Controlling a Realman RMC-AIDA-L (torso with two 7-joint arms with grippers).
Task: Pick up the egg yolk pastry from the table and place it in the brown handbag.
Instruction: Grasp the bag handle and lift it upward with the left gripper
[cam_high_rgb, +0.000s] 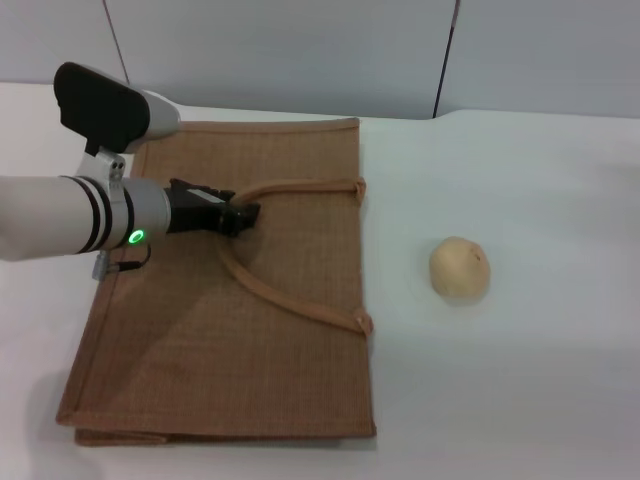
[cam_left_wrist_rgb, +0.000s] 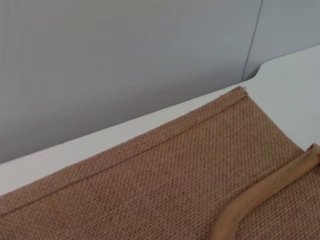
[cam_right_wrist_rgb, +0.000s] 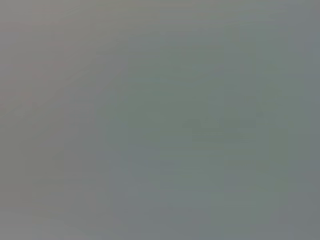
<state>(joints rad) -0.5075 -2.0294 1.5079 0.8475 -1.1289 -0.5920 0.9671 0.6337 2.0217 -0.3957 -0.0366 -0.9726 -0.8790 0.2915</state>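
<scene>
The brown handbag (cam_high_rgb: 220, 330) lies flat at the table's (cam_high_rgb: 520, 380) far edge, a tan woven jute rectangle with a trimmed border and lighter strap handles (cam_high_rgb: 300, 300) looping across its face. No brand, label or writing shows on it. The left gripper (cam_high_rgb: 243, 216) sits on the bag at the bend of the handle loop, its tips closing on the strap. The egg yolk pastry (cam_high_rgb: 460, 268), a small pale yellow-beige ball with a matte top, rests on the white tabletop just beside the bag's handle edge, apart from it.

Head camera looks down over the tabletop (cam_high_rgb: 540, 380); left wrist camera sits close above the brown handbag (cam_high_rgb: 250, 330), shared by both; right wrist view blank grey.
</scene>
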